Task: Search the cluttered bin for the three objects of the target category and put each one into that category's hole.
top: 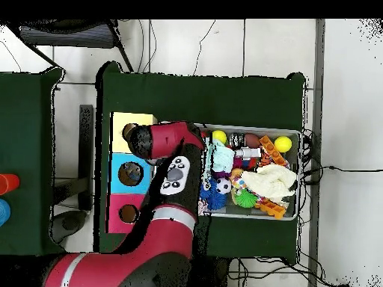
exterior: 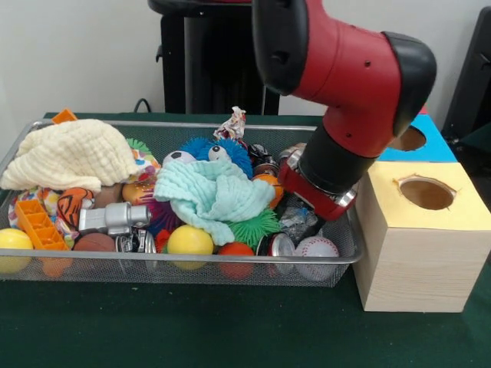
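The red and black arm [exterior: 337,69] reached down into the right end of the wire mesh bin [exterior: 46,264] in the front view, its wrist [exterior: 318,184] sinking among the clutter just above a white baseball [exterior: 316,248] and some crinkled silver wrappers [exterior: 295,222]. The gripper itself was hidden below the wrist and behind the toys, so whether its fingers were spread or pressed together could not be told, nor whether it held or touched anything. The bin was crowded: a cream cloth [exterior: 73,153] heaped at the left end, a pale green cloth [exterior: 215,195] draped over the middle, a blue fuzzy toy with eyes [exterior: 219,153] behind it, a green spiky ball [exterior: 253,226] just beside the green cloth, a yellow ball [exterior: 189,241] against the near wall, another yellow ball [exterior: 11,241] at the left corner, an orange plastic block [exterior: 38,224], and a grey toy part [exterior: 115,218]. Just outside the bin's right end stood a wooden box with a yellow top [exterior: 414,253] and a round hole [exterior: 426,193], and behind it a blue-topped box [exterior: 422,142] with its own hole. In the overhead view the arm [top: 168,179] crossed over these boxes, where a pink-topped box [top: 123,213] sat in line with the yellow [top: 131,119] and blue [top: 123,173] ones beside the bin [top: 295,179].
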Tool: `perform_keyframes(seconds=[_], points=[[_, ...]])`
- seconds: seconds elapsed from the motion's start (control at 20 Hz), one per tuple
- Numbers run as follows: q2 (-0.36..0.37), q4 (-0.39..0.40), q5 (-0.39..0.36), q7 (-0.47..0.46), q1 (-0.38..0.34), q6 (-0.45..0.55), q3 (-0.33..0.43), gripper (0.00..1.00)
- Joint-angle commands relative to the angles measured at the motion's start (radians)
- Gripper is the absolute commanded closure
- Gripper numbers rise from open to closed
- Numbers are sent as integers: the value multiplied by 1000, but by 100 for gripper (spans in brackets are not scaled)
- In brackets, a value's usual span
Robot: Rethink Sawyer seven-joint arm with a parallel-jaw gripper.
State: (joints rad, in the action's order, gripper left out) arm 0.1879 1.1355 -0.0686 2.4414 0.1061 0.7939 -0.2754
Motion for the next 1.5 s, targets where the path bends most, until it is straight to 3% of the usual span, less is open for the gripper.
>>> perform_keyframes(seconds=[0.05, 0.2, 0.4, 0.7, 0.95, 1.5], points=[[-16, 137, 55, -47, -117, -140, 238, 0], [0, 169, 56, -31, -137, -159, 259, 0], [-2, 150, 41, -42, -158, -130, 270, 0], [-42, 94, -9, -36, -132, -25, 214, 0], [-83, 62, 6, -25, -129, 52, 215, 0], [-133, -40, 49, -60, -170, 393, 256, 0]])
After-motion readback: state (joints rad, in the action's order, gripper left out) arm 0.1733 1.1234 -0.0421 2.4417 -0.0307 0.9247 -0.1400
